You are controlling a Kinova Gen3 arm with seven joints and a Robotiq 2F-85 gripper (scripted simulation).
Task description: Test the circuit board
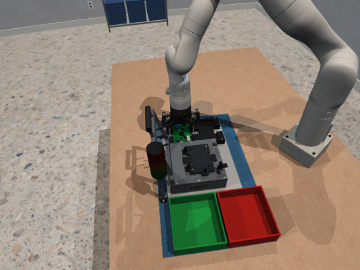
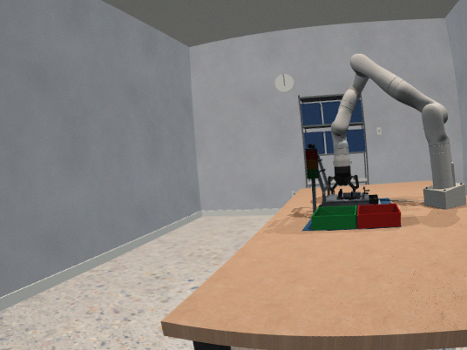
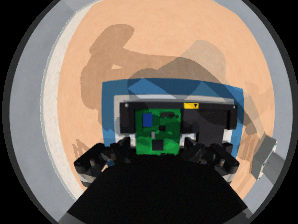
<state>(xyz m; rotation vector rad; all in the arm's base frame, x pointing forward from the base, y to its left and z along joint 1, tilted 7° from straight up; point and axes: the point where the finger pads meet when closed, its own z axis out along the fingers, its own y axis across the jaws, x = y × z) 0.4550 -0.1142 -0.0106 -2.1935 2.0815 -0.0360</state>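
Note:
The green circuit board (image 1: 181,131) (image 3: 158,132) lies in the black tray (image 1: 209,125) behind the tester. My gripper (image 1: 181,125) (image 2: 343,186) (image 3: 157,143) is open and hangs straight over the board, its fingers spread to either side of it, close above. The grey tester (image 1: 198,164) (image 2: 348,198) has its black nest bare on top; its lid (image 1: 155,125) stands raised at the left. The signal light tower (image 1: 156,159) (image 2: 312,163) stands at the tester's left front. The green bin (image 1: 196,221) (image 2: 333,218) and the red bin (image 1: 246,215) (image 2: 378,215) stand in front of the tester.
Everything stands on a blue mat (image 1: 245,164) on the wooden table (image 1: 302,215). The arm's base (image 1: 305,146) (image 2: 443,196) is bolted at the right. A shelf with blue boxes (image 1: 136,11) (image 2: 320,131) stands by the far wall.

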